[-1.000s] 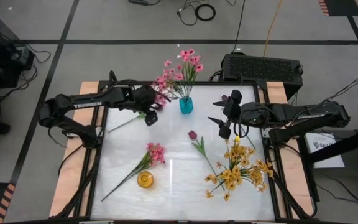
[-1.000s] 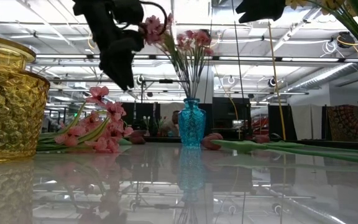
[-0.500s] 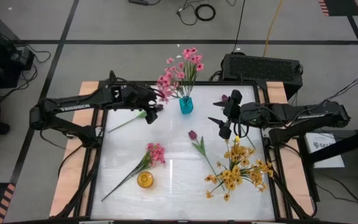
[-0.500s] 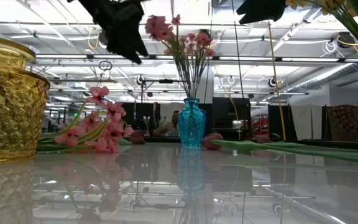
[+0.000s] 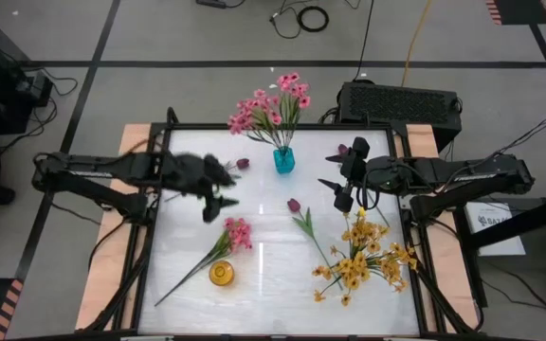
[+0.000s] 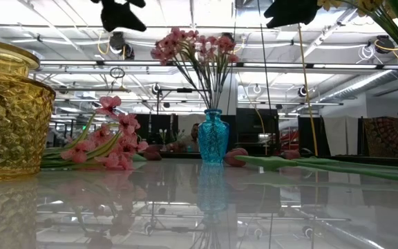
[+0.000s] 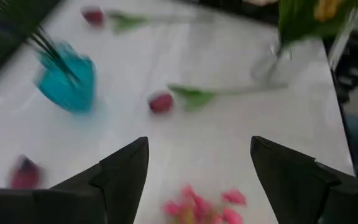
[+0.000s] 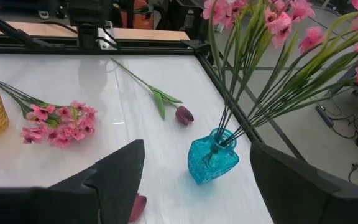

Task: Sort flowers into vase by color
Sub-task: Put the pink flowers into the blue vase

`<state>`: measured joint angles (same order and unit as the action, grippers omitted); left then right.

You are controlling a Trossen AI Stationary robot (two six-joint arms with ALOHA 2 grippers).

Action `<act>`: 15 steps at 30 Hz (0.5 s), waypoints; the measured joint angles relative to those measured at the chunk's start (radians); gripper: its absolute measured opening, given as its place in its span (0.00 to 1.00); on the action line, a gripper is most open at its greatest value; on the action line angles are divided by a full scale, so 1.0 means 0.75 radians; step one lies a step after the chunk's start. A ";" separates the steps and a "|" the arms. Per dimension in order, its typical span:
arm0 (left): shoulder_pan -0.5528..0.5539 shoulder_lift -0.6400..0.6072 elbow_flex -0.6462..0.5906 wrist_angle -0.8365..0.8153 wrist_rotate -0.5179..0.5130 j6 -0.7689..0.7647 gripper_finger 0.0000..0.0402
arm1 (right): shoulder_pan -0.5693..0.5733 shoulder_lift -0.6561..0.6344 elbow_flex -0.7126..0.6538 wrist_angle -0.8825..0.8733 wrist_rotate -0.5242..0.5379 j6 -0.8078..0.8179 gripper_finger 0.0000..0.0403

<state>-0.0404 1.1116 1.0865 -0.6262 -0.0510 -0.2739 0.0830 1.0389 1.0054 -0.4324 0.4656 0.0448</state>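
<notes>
I see the left gripper (image 5: 218, 189), fingers spread and empty, above the glossy white table (image 5: 273, 275). Pink blossom sprays (image 5: 271, 104) stand in the faceted blue glass vase (image 5: 283, 159). The right gripper (image 5: 337, 180) is likewise open, holding nothing.

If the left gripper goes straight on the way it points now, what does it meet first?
Probably the maroon tulip bud lying on the table, ahead of the open left gripper; depth is unclear.

A black box (image 5: 398, 101) and coiled cable (image 5: 313, 17) lie behind the table (image 5: 273, 284).
</notes>
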 joint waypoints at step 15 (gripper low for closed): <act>-0.580 0.223 -0.110 -0.277 -0.348 -0.731 0.72 | 0.005 0.000 0.000 -0.002 -0.035 0.001 0.71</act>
<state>-0.4754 1.2790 1.0039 -0.8341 -0.3120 -0.8222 0.0868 1.0389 1.0054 -0.4339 0.4393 0.0452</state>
